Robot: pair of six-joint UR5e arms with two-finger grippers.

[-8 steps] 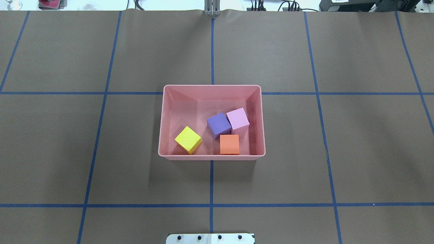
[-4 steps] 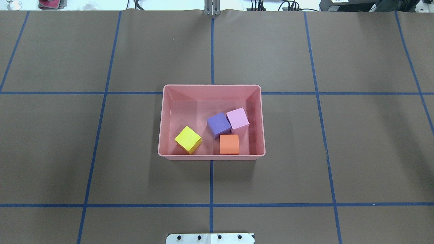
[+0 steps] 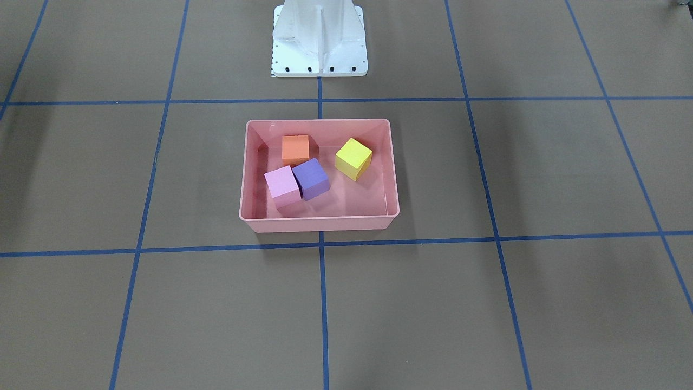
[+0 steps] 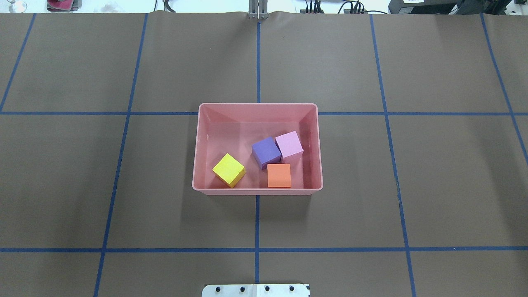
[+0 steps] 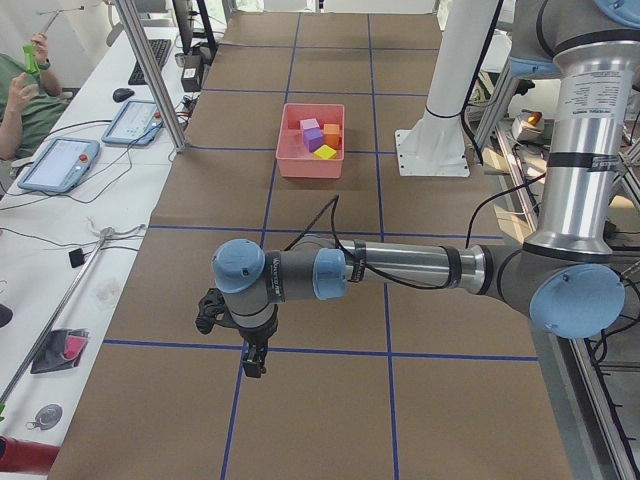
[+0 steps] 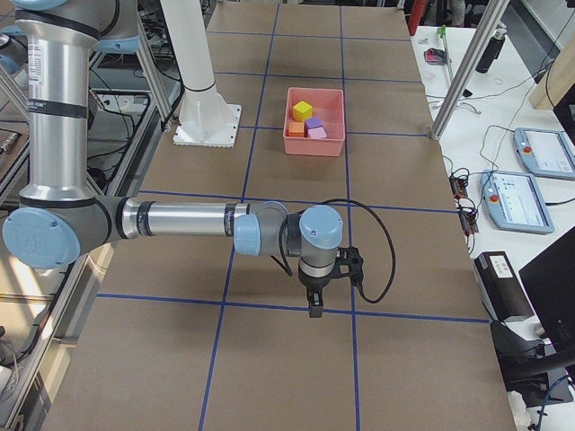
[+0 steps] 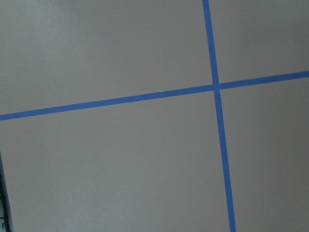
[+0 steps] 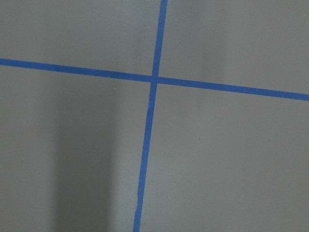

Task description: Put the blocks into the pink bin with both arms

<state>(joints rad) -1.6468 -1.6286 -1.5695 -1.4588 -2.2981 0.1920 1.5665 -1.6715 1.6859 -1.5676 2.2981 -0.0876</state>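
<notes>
Task looks done imo: all 4 blocks, orange [image 4: 279, 175], yellow [image 4: 228, 169], light pink [image 4: 289, 144] & purple [image 4: 266, 151], sit inside the pink bin [image 4: 258, 104], well apart from both grippers. Left gripper [image 5: 253, 362] & right gripper [image 6: 314, 305] each point straight down well above the worktop [image 4: 123, 185], forearms stretched out level, each near a tape cross [image 7: 215, 87]. Can't tell if either gripper is spread or pressed together, as only side views show them.
</notes>
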